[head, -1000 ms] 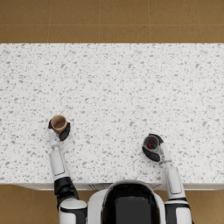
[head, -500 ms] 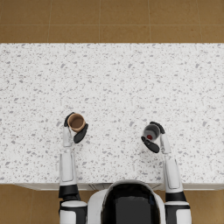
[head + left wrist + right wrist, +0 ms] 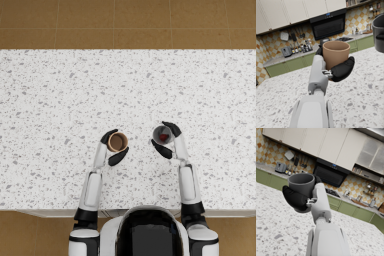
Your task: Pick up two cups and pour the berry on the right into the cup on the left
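Speckled white counter (image 3: 60, 100): left hand (image 3: 114, 147) grasps the tan cup (image 3: 118, 142), right hand (image 3: 167, 140) grasps the gray cup (image 3: 162, 135) at its 3 o'clock, red berry (image 3: 164, 137) inside.

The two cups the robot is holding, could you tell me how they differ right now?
The brown cup, held by the left robot hand, is tan, while the grey cup, held by the right robot hand, is dark grey. The brown cup looks empty in the head view; the grey cup holds a red berry. Both are upright, lifted off the speckled counter, and close together.
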Robot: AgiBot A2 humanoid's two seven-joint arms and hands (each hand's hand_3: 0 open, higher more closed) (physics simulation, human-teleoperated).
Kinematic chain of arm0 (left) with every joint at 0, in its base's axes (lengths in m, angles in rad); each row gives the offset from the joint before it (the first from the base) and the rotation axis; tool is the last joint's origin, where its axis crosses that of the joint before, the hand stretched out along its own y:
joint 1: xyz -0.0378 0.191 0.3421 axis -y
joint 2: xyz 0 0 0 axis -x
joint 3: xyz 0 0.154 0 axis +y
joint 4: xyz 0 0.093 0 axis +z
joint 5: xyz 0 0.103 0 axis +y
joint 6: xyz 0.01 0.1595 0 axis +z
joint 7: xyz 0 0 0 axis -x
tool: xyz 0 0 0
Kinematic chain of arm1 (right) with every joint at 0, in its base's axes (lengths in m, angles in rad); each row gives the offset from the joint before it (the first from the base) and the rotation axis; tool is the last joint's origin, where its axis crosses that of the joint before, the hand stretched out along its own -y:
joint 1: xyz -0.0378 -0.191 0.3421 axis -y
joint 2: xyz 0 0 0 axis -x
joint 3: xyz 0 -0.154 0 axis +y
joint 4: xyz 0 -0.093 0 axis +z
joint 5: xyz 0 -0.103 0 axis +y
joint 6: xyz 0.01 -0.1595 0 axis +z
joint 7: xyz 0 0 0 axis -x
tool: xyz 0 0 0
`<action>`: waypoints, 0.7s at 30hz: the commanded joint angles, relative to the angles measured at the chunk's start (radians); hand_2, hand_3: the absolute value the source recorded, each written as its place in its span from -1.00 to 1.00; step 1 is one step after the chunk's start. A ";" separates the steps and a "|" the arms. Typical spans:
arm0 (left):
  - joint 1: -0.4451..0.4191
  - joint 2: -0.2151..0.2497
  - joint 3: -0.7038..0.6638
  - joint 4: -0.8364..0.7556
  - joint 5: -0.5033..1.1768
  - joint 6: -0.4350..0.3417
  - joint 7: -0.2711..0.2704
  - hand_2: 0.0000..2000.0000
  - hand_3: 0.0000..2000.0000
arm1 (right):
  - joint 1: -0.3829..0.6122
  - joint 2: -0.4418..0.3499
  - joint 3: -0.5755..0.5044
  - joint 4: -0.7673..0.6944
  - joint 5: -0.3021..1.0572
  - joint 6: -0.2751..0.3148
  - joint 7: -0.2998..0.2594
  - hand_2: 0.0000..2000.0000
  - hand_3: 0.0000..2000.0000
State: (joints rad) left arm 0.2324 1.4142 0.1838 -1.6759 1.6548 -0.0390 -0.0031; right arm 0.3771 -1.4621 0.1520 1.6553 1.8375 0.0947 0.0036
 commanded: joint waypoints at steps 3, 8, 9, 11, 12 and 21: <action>0.053 0.025 0.035 0.028 0.005 0.001 0.000 1.00 0.28 | 0.124 -0.042 0.024 -0.030 0.096 0.005 0.001 1.00 0.28; 0.044 0.029 0.054 0.051 0.007 0.000 0.000 1.00 0.28 | 0.147 -0.056 0.071 -0.046 0.255 0.010 0.001 1.00 0.28; 0.041 0.030 0.057 0.047 0.007 0.000 0.000 1.00 0.28 | 0.152 -0.059 0.072 -0.044 0.287 0.011 0.001 1.00 0.28; 0.034 0.029 0.071 0.056 0.007 0.000 0.000 1.00 0.28 | 0.157 -0.063 0.080 -0.032 0.352 0.010 0.002 1.00 0.28; 0.039 0.033 0.073 0.071 0.008 0.000 0.000 1.00 0.28 | 0.155 -0.063 0.083 -0.014 0.384 0.010 0.002 1.00 0.28; 0.055 0.052 0.077 0.129 0.008 0.000 0.000 1.00 0.28 | 0.160 -0.076 0.132 0.043 0.673 0.018 0.004 1.00 0.28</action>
State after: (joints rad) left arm 0.2685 1.4594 0.2616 -1.5581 1.6624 -0.0395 -0.0032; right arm 0.5157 -1.5293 0.2700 1.6830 2.5425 0.1137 0.0079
